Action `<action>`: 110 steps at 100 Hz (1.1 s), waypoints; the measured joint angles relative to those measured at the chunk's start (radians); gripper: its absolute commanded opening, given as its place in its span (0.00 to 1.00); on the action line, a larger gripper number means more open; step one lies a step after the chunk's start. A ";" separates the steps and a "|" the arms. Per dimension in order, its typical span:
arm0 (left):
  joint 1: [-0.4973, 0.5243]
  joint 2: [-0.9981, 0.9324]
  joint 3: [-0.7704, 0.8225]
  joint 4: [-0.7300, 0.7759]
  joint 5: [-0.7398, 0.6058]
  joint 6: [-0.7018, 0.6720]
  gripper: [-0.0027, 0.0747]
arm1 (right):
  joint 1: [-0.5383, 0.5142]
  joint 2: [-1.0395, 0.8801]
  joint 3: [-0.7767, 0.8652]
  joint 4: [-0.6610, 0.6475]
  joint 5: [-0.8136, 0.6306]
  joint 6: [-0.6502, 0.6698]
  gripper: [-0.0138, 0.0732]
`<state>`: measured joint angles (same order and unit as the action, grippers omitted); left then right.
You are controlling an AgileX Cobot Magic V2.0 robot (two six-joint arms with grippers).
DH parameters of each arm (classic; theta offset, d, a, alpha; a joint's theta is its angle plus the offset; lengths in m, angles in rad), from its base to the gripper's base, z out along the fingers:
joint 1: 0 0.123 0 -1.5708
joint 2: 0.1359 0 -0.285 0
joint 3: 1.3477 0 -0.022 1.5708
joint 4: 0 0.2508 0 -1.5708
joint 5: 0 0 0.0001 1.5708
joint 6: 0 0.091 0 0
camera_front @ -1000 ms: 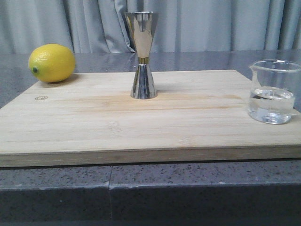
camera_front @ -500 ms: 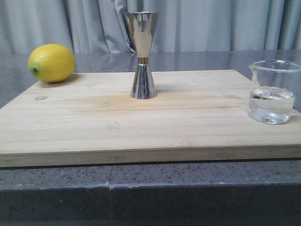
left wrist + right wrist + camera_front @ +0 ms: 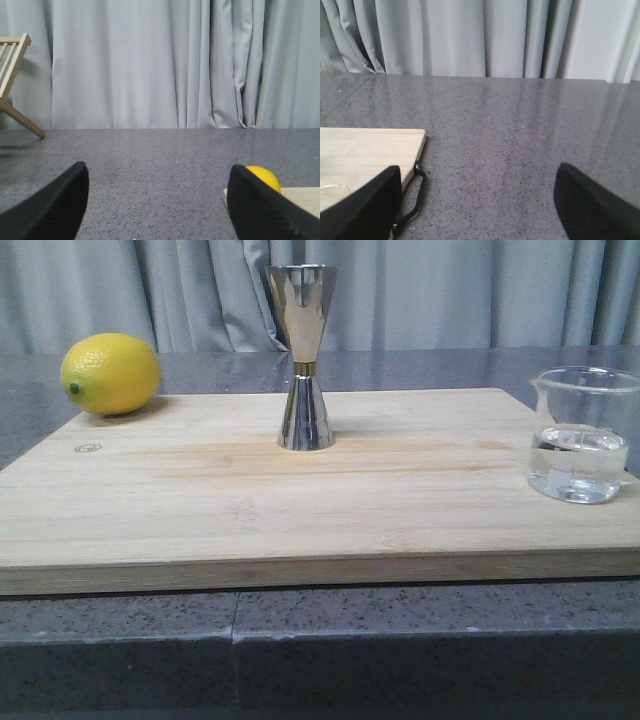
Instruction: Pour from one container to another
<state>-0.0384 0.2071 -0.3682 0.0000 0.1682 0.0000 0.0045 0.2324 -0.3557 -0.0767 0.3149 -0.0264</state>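
Standing on the board, the beaker sat well right of the jigger; both grippers gaped empty. Risk: the tall jigger's narrow base invited spilling or tipping.

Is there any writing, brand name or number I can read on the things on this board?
No text is readable.
Wooden board: a small burned-in mark near its left edge, too small to read.
Glass beaker: faint white markings, too blurred to read.
Steel jigger: no lettering visible.
Lemon: none.
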 measured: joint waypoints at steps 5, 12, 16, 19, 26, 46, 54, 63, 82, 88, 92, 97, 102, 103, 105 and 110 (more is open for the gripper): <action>0.000 0.011 -0.010 0.000 0.014 0.000 0.73 | 0.000 0.010 -0.022 0.000 0.035 -0.002 0.79; 0.000 0.033 -0.037 0.000 0.055 0.000 0.73 | 0.000 0.030 -0.056 0.000 0.088 -0.002 0.79; 0.000 0.048 -0.057 0.000 0.085 0.000 0.73 | 0.000 0.043 -0.077 0.000 0.119 -0.002 0.79; 0.000 0.066 -0.073 0.000 0.108 0.000 0.73 | 0.000 0.052 -0.091 0.000 0.141 -0.002 0.79; 0.000 0.107 -0.112 0.000 0.169 0.000 0.73 | 0.000 0.078 -0.126 0.000 0.198 -0.002 0.79; 0.000 0.251 -0.235 -0.040 0.376 0.065 0.73 | 0.000 0.152 -0.215 0.000 0.361 -0.002 0.79; 0.000 0.317 -0.279 -0.122 0.455 0.154 0.73 | 0.000 0.166 -0.227 0.002 0.381 -0.002 0.79; 0.000 0.384 -0.324 -0.253 0.527 0.295 0.73 | 0.000 0.178 -0.229 0.002 0.387 -0.002 0.79; 0.000 0.535 -0.354 -0.624 0.610 0.688 0.73 | 0.000 0.180 -0.230 0.002 0.393 -0.002 0.79; 0.000 0.579 -0.354 -0.746 0.621 0.852 0.73 | 0.000 0.180 -0.232 0.002 0.393 -0.002 0.79; 0.000 0.611 -0.354 -0.836 0.625 0.945 0.73 | 0.000 0.180 -0.232 0.002 0.393 -0.002 0.79; 0.000 0.650 -0.354 -0.941 0.625 1.091 0.73 | 0.000 0.180 -0.232 0.002 0.393 -0.002 0.79; 0.000 0.692 -0.352 -1.043 0.627 1.212 0.73 | 0.000 0.180 -0.232 0.002 0.393 -0.002 0.79; 0.000 0.704 -0.352 -1.072 0.627 1.229 0.73 | 0.000 0.180 -0.232 0.002 0.393 -0.002 0.79; 0.000 0.716 -0.349 -1.112 0.630 1.278 0.73 | 0.000 0.180 -0.232 0.004 0.393 -0.002 0.79; 0.000 0.764 -0.343 -1.197 0.648 1.386 0.73 | 0.000 0.180 -0.232 0.004 0.393 -0.002 0.79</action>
<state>-0.0384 0.9715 -0.7109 -1.1969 0.8159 1.3862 0.0045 0.4124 -0.5879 -0.0732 0.7080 -0.0280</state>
